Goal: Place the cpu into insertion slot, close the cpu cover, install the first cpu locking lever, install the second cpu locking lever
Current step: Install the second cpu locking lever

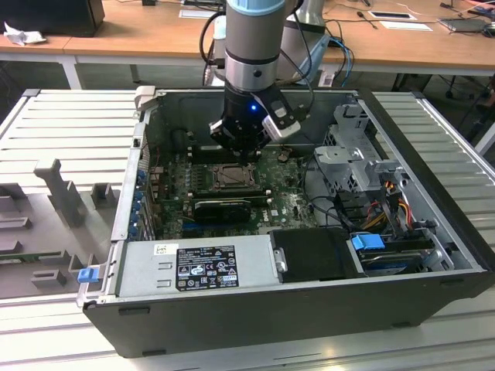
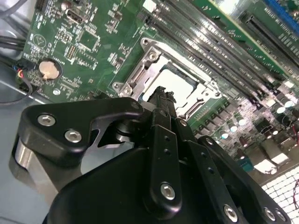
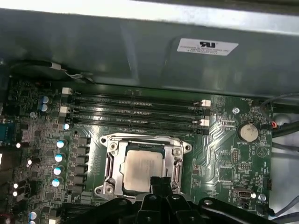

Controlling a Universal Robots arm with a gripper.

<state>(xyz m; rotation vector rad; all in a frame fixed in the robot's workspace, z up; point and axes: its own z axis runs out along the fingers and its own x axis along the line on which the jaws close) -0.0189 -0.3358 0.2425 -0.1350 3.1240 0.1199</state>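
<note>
The cpu (image 3: 141, 169) (image 2: 180, 83), a pale silver square chip, lies inside the insertion slot (image 1: 232, 177) on the green motherboard. The cpu cover (image 3: 113, 156) (image 2: 140, 71), a silver frame, lies flat around the chip, which shows through its window. My gripper (image 3: 161, 183) (image 2: 162, 95) (image 1: 244, 153) hangs just over one edge of the socket. Its black fingers are pressed together and shut, with nothing between them. Whether the tips touch the socket frame I cannot tell. A thin wire lever (image 3: 140, 137) runs along each of the socket's two sides that do not face the memory slots.
The motherboard sits deep in an open computer case (image 1: 433, 255). A long black heatsink bar (image 1: 223, 207) lies beside the socket, and a grey power supply box (image 1: 193, 267) is at the front. Memory slots (image 3: 135, 112), a coin battery (image 3: 247, 132), a drive cage and cables (image 1: 363, 170) surround the socket.
</note>
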